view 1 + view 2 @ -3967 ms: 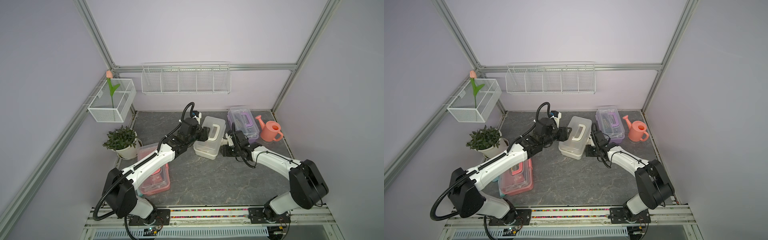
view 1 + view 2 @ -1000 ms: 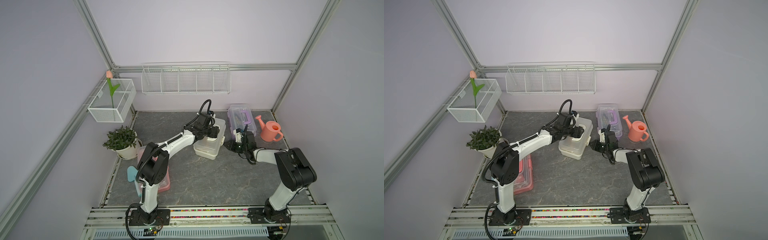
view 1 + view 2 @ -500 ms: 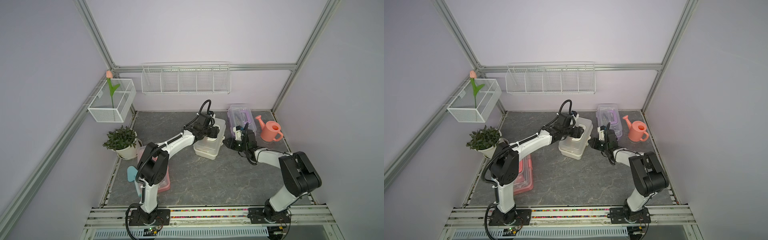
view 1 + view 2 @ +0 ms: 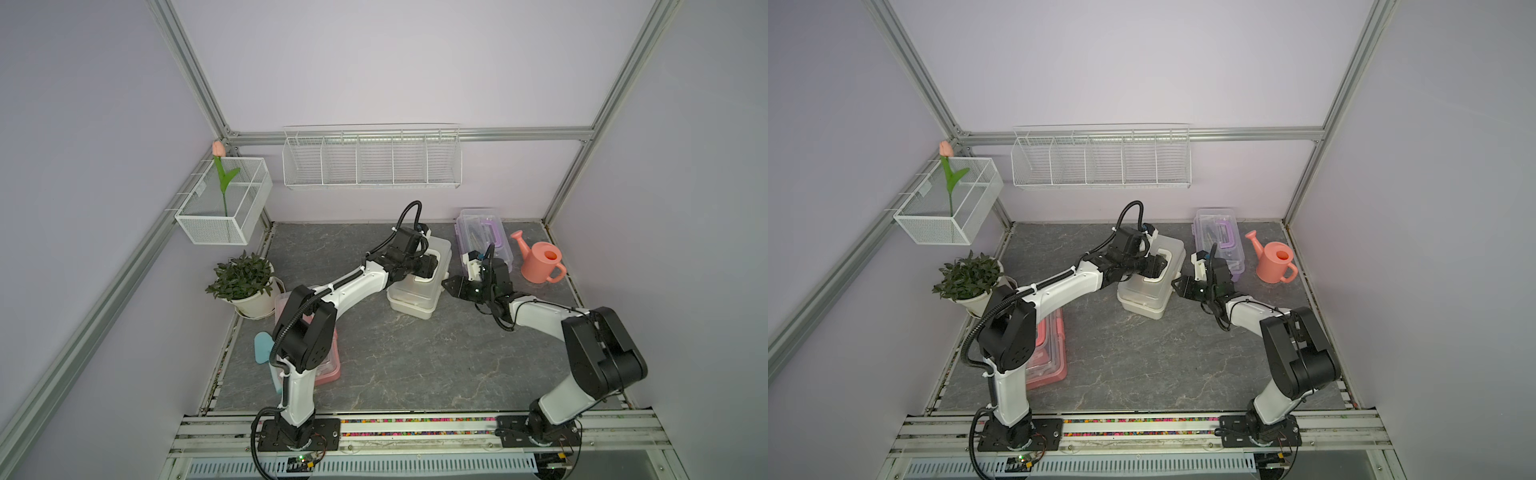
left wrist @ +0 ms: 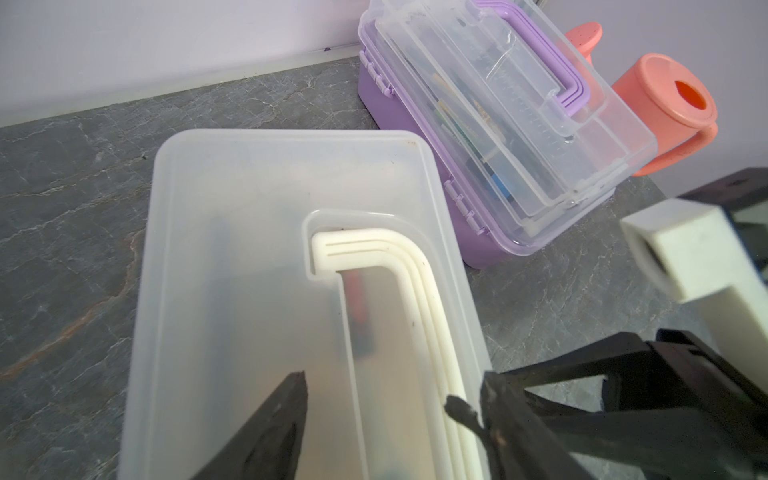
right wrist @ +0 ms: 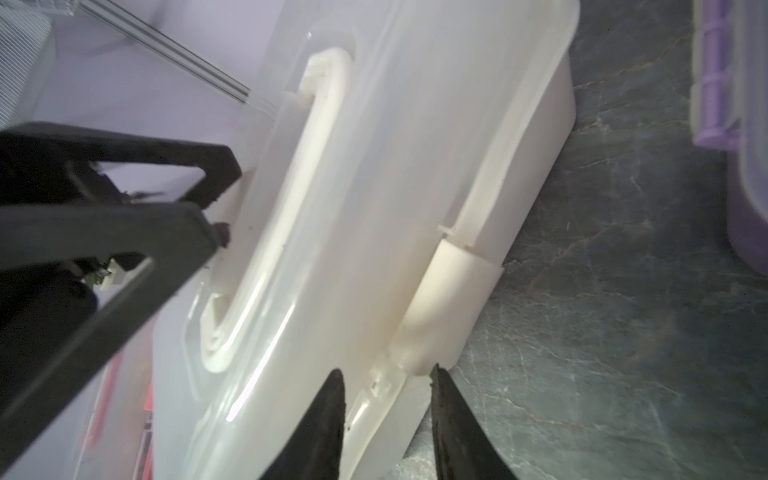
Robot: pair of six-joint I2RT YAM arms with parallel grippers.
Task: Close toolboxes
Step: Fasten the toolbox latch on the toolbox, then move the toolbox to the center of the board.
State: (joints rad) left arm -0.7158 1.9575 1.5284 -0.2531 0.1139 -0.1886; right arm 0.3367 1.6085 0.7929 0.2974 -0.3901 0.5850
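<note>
The white toolbox (image 4: 415,297) (image 4: 1144,299) stands mid-table with its clear lid down. My left gripper (image 4: 428,266) (image 4: 1158,266) (image 5: 390,386) is open over the lid, with its fingers on either side of the white handle (image 5: 365,249). My right gripper (image 4: 446,284) (image 4: 1177,286) (image 6: 386,370) is open at the box's right side, its tips on either side of the lid rim just beside the latch (image 6: 449,299). The purple toolbox (image 4: 482,232) (image 5: 498,124) sits at the back right. The pink toolbox (image 4: 328,365) (image 4: 1050,353) lies front left, partly behind the left arm.
A coral watering can (image 4: 540,264) stands right of the purple box. A potted plant (image 4: 243,278) is at the left edge, with a light blue object (image 4: 262,349) near the pink box. White wire baskets (image 4: 372,162) (image 4: 224,208) hang on the walls.
My right gripper has shifted a little toward the white toolbox's latch side and its jaws have drawn closer together. My left gripper has stayed on the lid.
</note>
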